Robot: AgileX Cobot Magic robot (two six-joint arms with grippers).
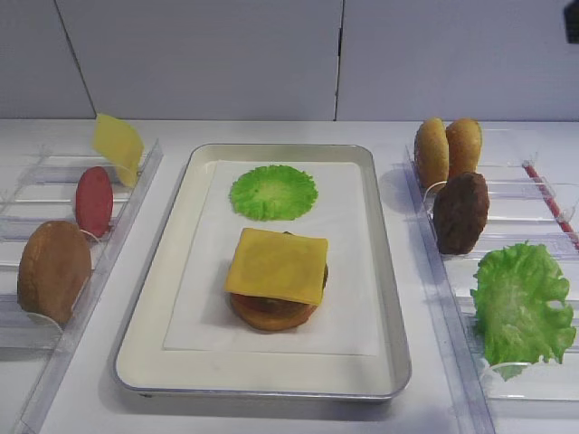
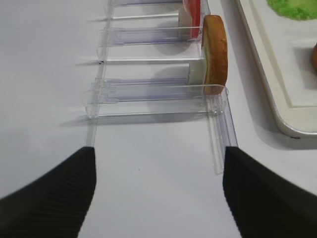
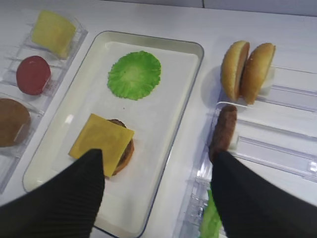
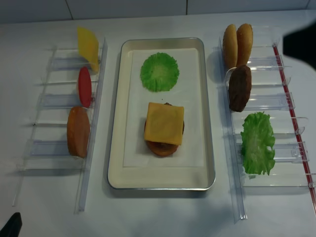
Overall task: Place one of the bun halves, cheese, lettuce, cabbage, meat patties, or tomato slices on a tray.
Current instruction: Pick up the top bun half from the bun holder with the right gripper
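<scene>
The silver tray (image 1: 389,271) lies mid-table. On its paper lie the frilled green cabbage (image 1: 273,192) and a stack topped by a yellow cheese (image 1: 276,265) slice over a dark patty and an orange-brown base. Two bun halves (image 1: 447,149), a meat patty (image 1: 460,212) and the lettuce (image 1: 522,306) stand in the right rack. Another cheese slice (image 1: 118,145) and the tomato slice (image 1: 94,201) stand in the left rack. My right gripper (image 3: 157,152) hangs open and empty out by the right rack. My left gripper (image 2: 158,148) is open and empty above bare table.
Clear plastic racks flank the tray, the left rack (image 1: 136,194) also holding a large orange-brown disc (image 1: 52,269). A red strip (image 4: 291,113) runs along the right rack's outer side. A grey wall (image 1: 271,54) stands behind the table.
</scene>
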